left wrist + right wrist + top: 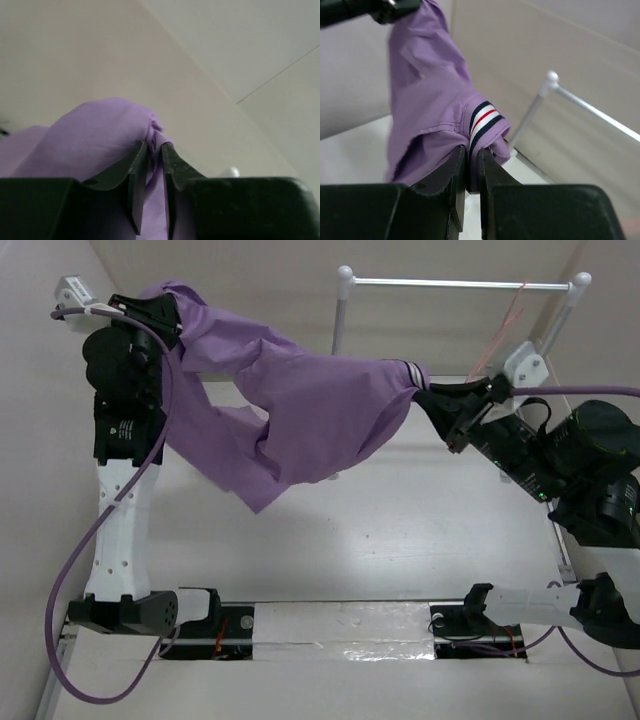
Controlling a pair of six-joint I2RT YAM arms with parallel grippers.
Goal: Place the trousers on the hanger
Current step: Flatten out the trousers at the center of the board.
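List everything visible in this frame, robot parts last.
table: one, white, beneath everything
rail: one, white posts and silver bar, back of table
hanger: one, pink-red wire, at the rail's right end
trousers: one, light purple with striped waistband, stretched in mid-air, left to right
left hand: one, black, back left, shut on trousers cloth
right hand: one, black, right side, shut on the waistband

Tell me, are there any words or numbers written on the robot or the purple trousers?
None can be read.
Small white label on the left arm's black joint: too small and blurred.
On the light purple cloth trousers: only dark, white and red waistband stripes, no letters.
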